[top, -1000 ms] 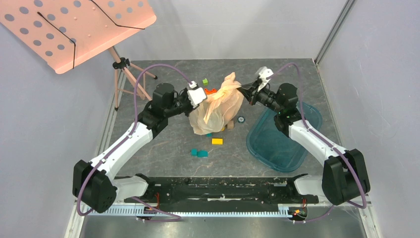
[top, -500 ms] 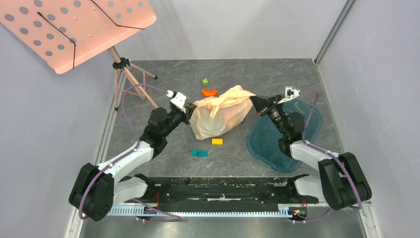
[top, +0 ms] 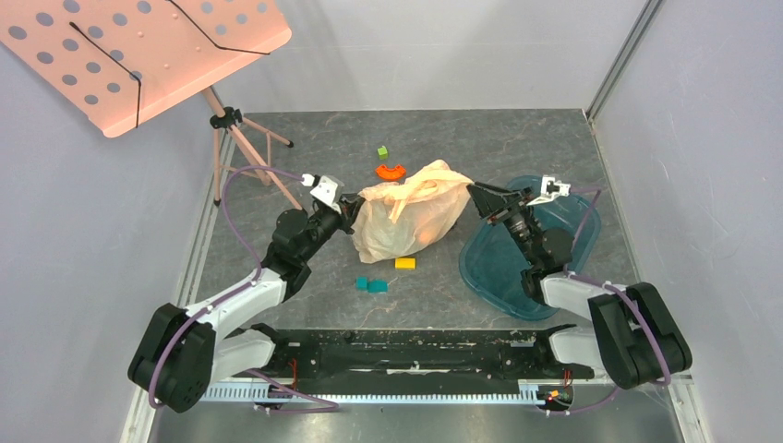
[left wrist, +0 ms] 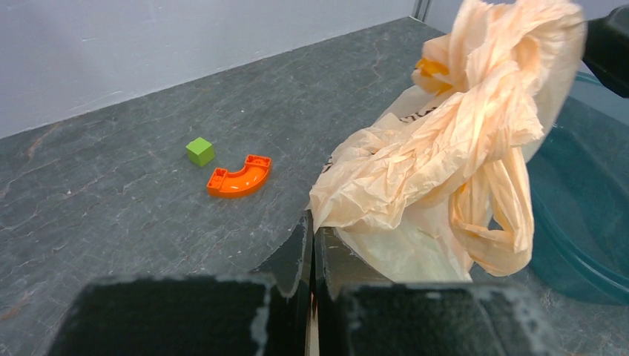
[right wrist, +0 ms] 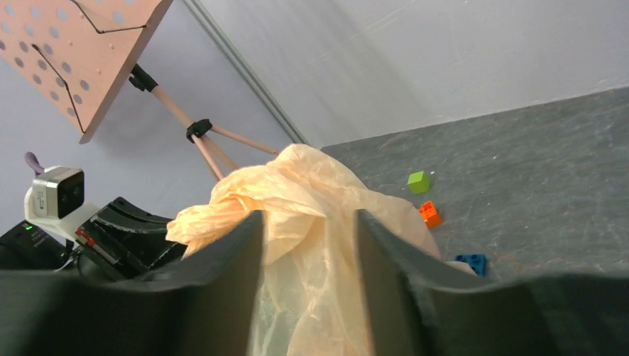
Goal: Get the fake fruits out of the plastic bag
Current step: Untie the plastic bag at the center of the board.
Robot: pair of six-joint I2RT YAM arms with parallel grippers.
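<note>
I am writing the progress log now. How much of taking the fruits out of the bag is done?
Nothing is out yet: no fruit lies on the table. An orange shape shows through the plastic bag, so fruit seems to be inside. In hand: the left gripper is shut on the bag's edge, and the right gripper has bag film between its fingers, apparently open. Left: opening the bag and removing the fruits.

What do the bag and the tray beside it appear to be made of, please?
The plastic bag looks like thin, crinkly peach film: it creases finely, and an orange shape glows through it. The teal tray looks like rigid, glossy, see-through plastic, since the floor's grain shows through it.
</note>
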